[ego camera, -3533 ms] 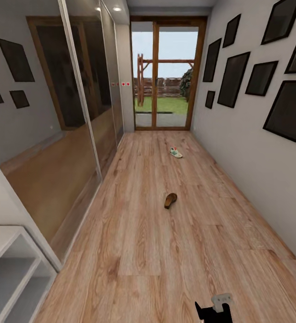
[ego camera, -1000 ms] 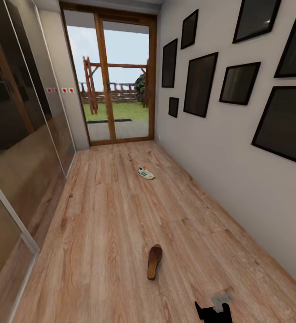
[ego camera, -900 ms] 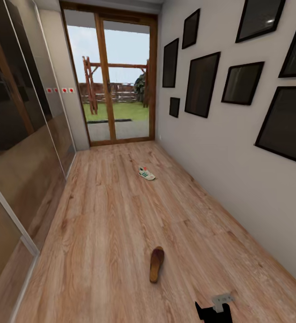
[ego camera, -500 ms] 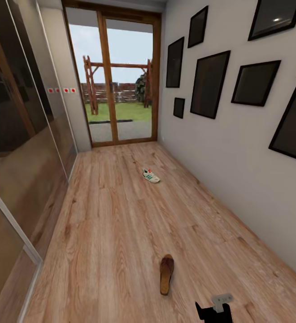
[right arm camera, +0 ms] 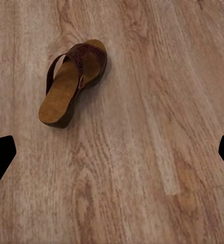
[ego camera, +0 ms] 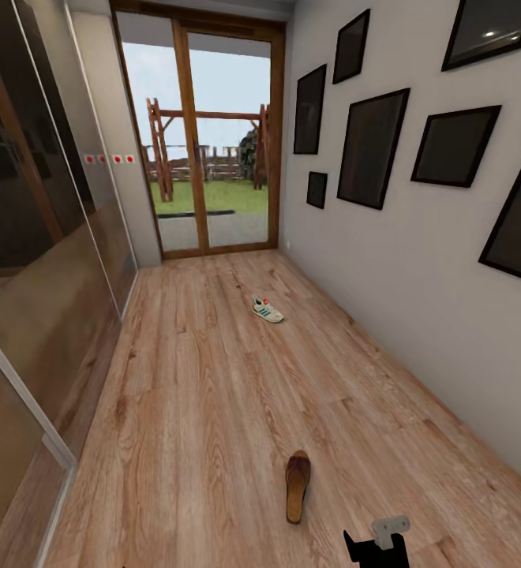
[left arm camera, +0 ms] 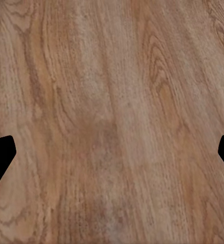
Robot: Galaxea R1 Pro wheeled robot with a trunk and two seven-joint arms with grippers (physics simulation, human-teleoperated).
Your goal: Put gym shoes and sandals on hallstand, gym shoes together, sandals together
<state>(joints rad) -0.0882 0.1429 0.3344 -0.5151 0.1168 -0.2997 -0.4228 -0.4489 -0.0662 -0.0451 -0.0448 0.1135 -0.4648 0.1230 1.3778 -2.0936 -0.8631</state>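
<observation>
Rolling forward, the head camera now has the brown sandal point(ego camera: 297, 486) nearer on the corridor floor point(ego camera: 197, 410), just ahead of the right gripper point(ego camera: 376, 547); one gym shoe point(ego camera: 267, 309) lies well beyond, toward the glass door point(ego camera: 209, 150). Left wrist view: the left gripper point(left arm camera: 112, 152) spread wide over bare planks. Right wrist view: fingers equally wide, empty, the sandal lying apart from them.

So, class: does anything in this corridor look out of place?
Yes. One sandal and one gym shoe lie singly on the corridor floor, far apart, the shoe nearer the glass door.
</observation>
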